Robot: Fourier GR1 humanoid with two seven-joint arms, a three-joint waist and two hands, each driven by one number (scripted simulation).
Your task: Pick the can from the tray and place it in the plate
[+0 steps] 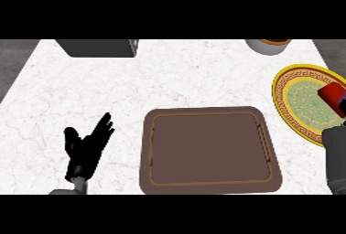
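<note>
Red can (331, 93) is on the plate (278, 93), at its right side, well clear of the tray (209, 151).
Right hand (333, 137) just below the can, mostly cut off, can't tell its grip. Left hand (86, 147) rests left of the tray, fingers apart.

brown rectangular tray (209, 155) mid white marble counter (81, 91) | yellow-rimmed round plate (300, 105) at tray's 2 o'clock, near | red cylindrical can (330, 93) over plate's 3 o'clock side | dark grey box (98, 47) at 11 o'clock, well apart | grey round pot (269, 46) at 1 o'clock | left hand (88, 144) at tray's 9 o'clock | right hand (334, 137) at plate's 5 o'clock
</note>
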